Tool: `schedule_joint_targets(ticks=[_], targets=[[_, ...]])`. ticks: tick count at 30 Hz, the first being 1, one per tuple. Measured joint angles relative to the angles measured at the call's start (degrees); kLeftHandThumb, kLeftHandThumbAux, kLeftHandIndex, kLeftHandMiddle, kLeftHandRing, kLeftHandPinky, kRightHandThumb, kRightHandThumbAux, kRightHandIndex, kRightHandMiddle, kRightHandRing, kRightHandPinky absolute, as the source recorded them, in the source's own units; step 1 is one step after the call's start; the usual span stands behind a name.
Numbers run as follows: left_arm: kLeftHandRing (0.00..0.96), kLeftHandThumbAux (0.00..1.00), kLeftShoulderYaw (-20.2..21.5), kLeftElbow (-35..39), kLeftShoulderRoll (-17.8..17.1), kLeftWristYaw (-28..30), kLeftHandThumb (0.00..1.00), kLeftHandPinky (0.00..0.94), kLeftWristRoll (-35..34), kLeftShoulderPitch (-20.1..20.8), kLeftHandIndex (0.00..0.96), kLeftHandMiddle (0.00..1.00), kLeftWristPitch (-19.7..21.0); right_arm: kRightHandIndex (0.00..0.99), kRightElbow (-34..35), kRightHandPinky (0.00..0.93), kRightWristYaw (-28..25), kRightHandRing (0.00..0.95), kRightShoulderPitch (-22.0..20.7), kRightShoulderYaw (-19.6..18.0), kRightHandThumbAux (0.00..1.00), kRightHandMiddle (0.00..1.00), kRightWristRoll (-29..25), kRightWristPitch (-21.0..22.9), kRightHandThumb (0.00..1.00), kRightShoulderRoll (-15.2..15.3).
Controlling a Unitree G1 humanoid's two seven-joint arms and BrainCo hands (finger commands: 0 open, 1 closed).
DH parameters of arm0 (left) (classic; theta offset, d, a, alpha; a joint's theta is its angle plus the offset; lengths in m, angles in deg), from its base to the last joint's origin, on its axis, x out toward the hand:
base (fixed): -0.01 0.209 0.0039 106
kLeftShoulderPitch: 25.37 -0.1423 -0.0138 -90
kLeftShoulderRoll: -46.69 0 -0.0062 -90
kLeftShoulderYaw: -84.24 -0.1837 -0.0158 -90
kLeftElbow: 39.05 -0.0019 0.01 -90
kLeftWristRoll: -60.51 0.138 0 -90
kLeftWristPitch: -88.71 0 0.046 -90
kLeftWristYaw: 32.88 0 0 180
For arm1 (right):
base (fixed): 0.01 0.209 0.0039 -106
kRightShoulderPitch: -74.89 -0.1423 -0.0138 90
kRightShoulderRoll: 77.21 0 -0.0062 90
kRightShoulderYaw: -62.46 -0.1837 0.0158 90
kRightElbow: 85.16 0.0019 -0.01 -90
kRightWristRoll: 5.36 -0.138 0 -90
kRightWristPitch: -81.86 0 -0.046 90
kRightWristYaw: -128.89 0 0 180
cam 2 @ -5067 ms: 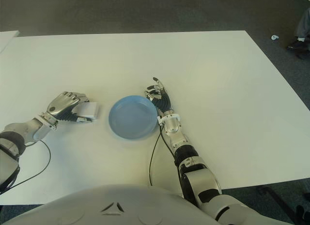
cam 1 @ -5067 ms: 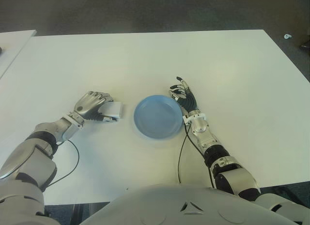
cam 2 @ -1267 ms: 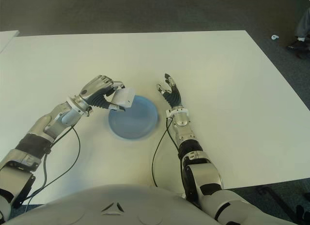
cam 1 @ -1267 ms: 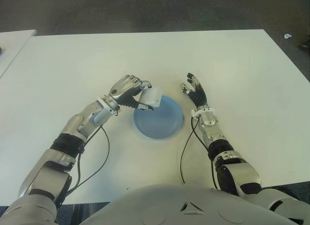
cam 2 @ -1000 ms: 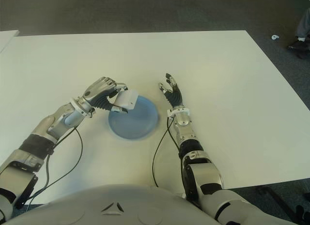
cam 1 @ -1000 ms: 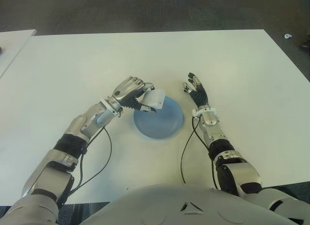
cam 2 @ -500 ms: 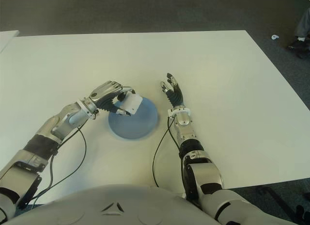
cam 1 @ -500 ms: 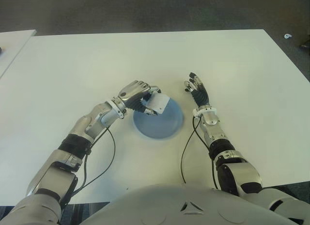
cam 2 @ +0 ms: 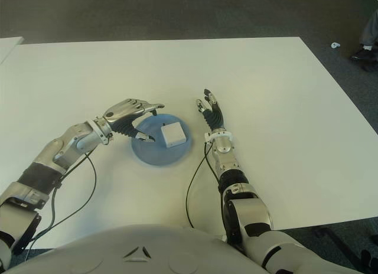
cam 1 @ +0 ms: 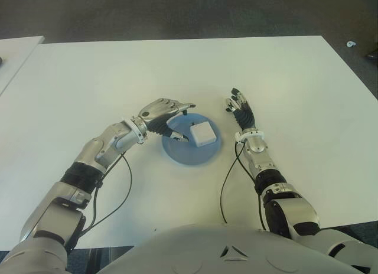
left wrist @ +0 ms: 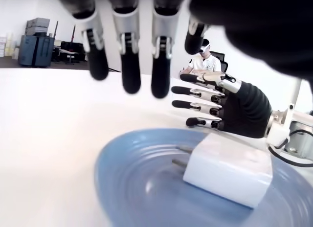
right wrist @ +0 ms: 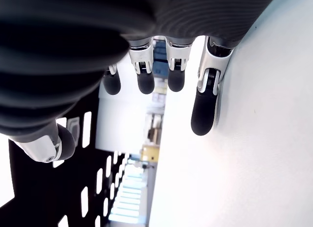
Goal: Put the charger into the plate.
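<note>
The white square charger (cam 1: 201,133) lies flat inside the round blue plate (cam 1: 177,154) at the table's middle, its metal prongs (left wrist: 180,157) pointing toward my left hand. My left hand (cam 1: 172,117) hovers over the plate's left rim with fingers spread, holding nothing. The left wrist view shows its fingertips (left wrist: 130,82) above the plate (left wrist: 127,183), apart from the charger (left wrist: 227,171). My right hand (cam 1: 237,106) shows just right of the plate, fingers extended and empty.
The white table (cam 1: 283,79) stretches wide around the plate. A second white table's corner (cam 1: 15,49) shows at far left. Black cables (cam 1: 224,179) trail from both wrists toward my body. Dark floor lies beyond the far edge.
My left hand carried the charger over the plate, opened its fingers and let it go; the charger now lies in the plate. The right hand moved a little to the right, away from the plate.
</note>
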Motion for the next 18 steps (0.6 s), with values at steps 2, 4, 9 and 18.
schedule_joint_targets(ticks=[2,4,9,18], targets=[[0.000,0.210,0.0,0.0,-0.1,-0.1,0.207,0.000,0.3,0.0,0.003,0.000,0.0,0.000,0.0,0.000,0.0,0.000,0.0,0.0,0.445,0.000,0.0,0.0,0.000,0.0],[0.000,0.216,0.0,-0.1,-0.1,-0.2,0.205,0.000,0.7,0.0,0.017,0.000,0.0,0.000,-0.1,0.000,0.0,0.000,0.0,0.0,0.445,0.000,0.0,0.0,0.000,0.0],[0.000,0.235,0.2,-0.5,-0.3,-0.3,0.211,0.000,0.8,0.0,0.055,0.000,0.0,0.000,-0.2,0.000,0.0,0.000,-0.1,0.1,0.450,0.000,0.1,0.0,0.000,0.0],[0.000,0.299,1.5,-2.5,-0.2,-1.7,0.179,0.000,-1.5,-0.1,0.065,0.015,-1.6,0.000,-0.8,0.000,0.4,0.000,-0.4,0.5,0.461,0.001,0.5,-0.4,0.000,0.0]])
